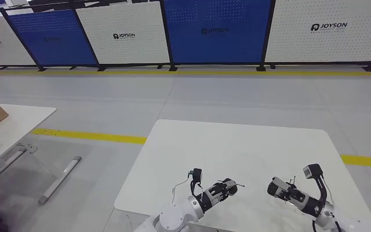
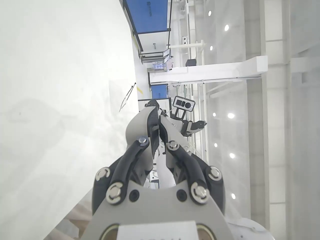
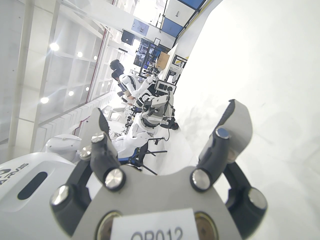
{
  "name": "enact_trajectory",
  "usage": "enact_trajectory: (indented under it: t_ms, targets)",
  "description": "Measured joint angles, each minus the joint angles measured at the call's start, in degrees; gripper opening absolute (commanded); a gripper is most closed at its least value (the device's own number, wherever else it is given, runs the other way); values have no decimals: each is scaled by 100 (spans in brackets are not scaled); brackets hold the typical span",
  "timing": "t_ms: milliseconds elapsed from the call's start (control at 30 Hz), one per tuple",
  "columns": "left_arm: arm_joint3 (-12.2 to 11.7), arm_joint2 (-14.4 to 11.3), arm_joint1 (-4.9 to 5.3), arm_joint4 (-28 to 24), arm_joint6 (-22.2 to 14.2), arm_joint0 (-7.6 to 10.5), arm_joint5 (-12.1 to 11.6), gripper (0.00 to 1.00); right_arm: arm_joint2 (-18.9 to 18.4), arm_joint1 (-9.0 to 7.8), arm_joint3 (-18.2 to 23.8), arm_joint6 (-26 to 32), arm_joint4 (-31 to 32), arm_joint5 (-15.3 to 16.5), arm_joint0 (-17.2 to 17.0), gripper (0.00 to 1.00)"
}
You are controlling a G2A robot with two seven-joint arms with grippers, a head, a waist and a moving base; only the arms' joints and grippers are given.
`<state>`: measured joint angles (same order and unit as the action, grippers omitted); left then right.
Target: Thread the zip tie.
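Note:
A thin black zip tie (image 2: 127, 96) lies over the white table (image 2: 62, 63), just past the tips of my left gripper (image 2: 155, 112). In the top view the zip tie (image 1: 238, 185) shows as a short dark line right at my left gripper (image 1: 230, 187); I cannot tell whether they touch. The left gripper's fingers are pressed together, and nothing shows between them. My right gripper (image 3: 166, 111) is open and holds nothing. It hovers over the table's near right part (image 1: 271, 187), facing the left one across a short gap.
Both arms are low over the near edge of the table (image 1: 232, 151), whose surface stretches bare away from them. A second white table (image 1: 23, 122) stands to the far left. Blue and white pegboard panels (image 1: 214, 29) line the back of the room.

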<state>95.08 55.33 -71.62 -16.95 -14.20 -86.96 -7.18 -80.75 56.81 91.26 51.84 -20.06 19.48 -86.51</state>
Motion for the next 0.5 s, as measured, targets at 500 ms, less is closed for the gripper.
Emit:
enact_trajectory:
  t_ms: [500]
  targets:
    - [-79,-24,-22,242,392,56,-262,0,0,0,0,0,0,0,0,100]
